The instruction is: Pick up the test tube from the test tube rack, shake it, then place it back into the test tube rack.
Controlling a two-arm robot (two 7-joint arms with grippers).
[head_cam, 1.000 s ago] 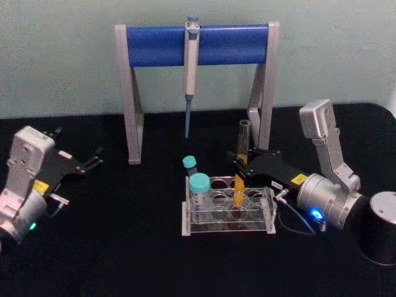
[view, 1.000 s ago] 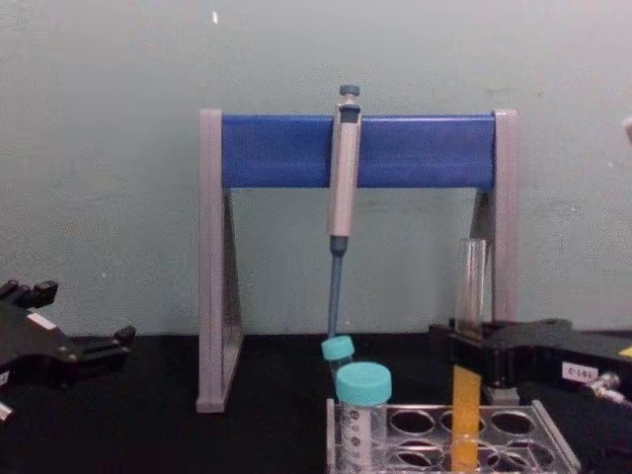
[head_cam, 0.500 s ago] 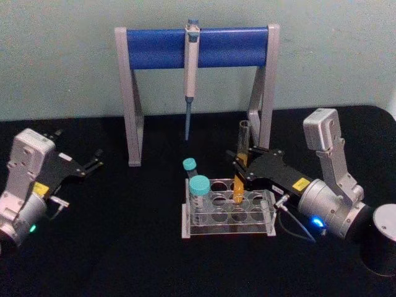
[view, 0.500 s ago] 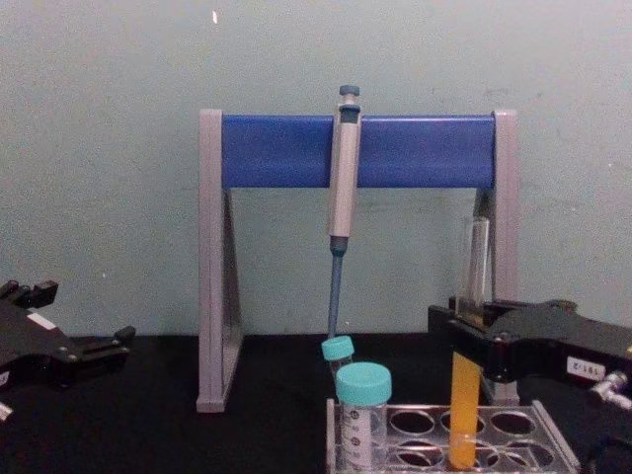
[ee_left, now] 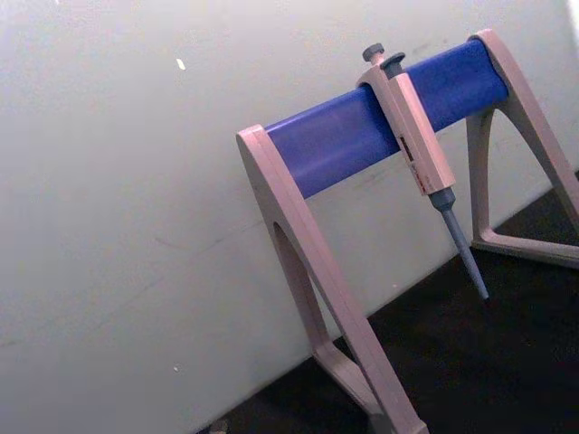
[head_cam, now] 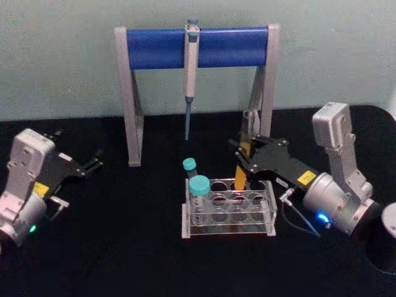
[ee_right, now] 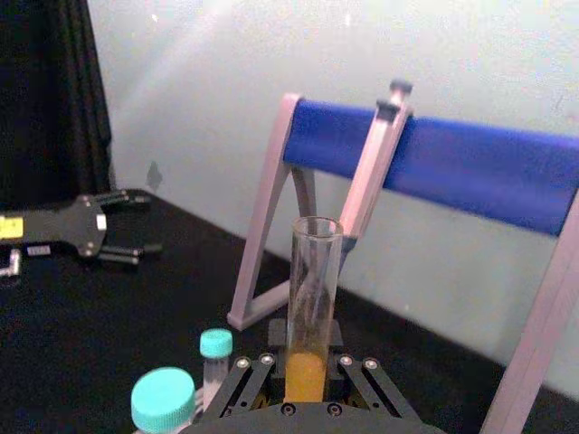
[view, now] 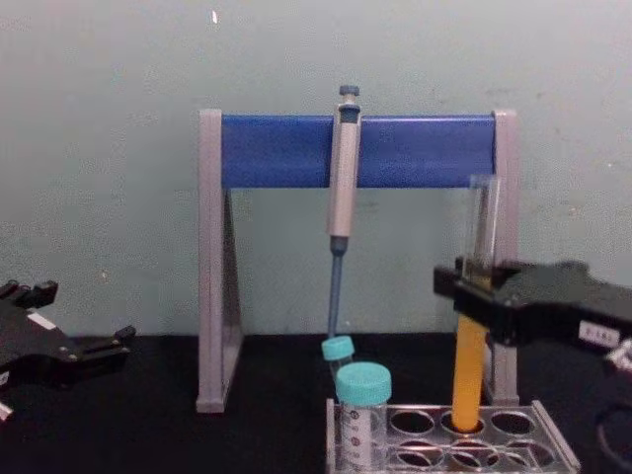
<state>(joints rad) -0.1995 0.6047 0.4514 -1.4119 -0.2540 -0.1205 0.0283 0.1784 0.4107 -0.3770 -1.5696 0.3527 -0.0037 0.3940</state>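
Overall: black counter (head_cam: 124, 253) before a pale wall, with two arms at its sides.
Pipette stand (head_cam: 161, 47): grey legs and a blue crossbar, at the back of the counter, behind the rack.
Right gripper (head_cam: 244, 156): reaching in from the right above the rack, clamped on the test tube at about mid-height, just under the liquid line.
Left gripper (head_cam: 79, 147): resting far left on the counter, fingers spread wide, well apart from the rack.
Test tube rack (head_cam: 229, 226): clear plastic, centre of the counter, in front of the stand.
Pipette (head_cam: 190, 62): hanging from the middle of the crossbar, tip pointing down.
Test tube (view: 470, 367): nearly upright, orange-yellow liquid below, clear glass above; its round end sits at the mouth of a back-row hole.
Teal-capped tube (head_cam: 199, 185): standing in the rack's left end.
Small teal-capped vial (head_cam: 189, 164): just behind that tube.
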